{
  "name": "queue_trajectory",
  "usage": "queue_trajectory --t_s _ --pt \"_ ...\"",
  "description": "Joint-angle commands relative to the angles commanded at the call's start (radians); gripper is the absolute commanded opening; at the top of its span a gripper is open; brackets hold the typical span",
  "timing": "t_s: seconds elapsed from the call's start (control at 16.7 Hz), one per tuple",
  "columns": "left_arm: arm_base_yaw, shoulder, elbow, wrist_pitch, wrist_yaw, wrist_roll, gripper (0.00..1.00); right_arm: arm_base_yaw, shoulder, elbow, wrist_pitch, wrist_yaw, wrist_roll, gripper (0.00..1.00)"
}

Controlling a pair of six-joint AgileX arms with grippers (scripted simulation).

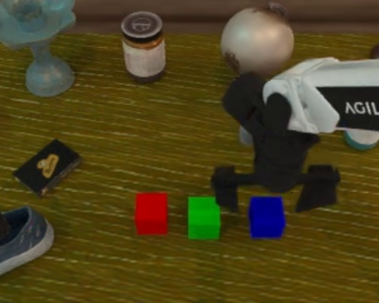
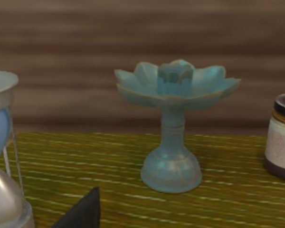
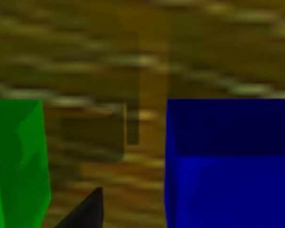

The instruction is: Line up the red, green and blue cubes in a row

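Three cubes sit in a row near the front of the table (image 1: 177, 126), on its striped olive top. Red cube (image 1: 151, 213) on the left, green cube (image 1: 204, 218) in the middle, blue cube (image 1: 267, 216) on the right. Small gaps between them, none touching; the gap between green and blue looks a bit wider.

Right gripper (image 1: 275, 187) hangs over the blue cube, slightly behind it, jaws spread wide, wider than the cube. One finger stands close by the green cube's back right corner, the other clear to the blue cube's right.

Left gripper not seen from above; only a dark arm piece at the left edge. Cannot tell how its jaws stand.

Open table in front of the row and behind the red cube. Clutter farther off: black box (image 1: 47, 166) and shoe (image 1: 16, 243) at left, blue stemmed dish (image 1: 41, 44), white jar (image 1: 143, 47) and silver ball (image 1: 257, 41) along the back.
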Motion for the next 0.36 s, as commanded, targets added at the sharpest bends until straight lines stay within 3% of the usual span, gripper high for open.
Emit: queue_trajectory --t_s 0.36 --pt "0.000 0.000 0.000 0.000 0.000 0.000 1.00 0.007 -0.078 0.094 -0.172 0.000 -0.002 1.00"
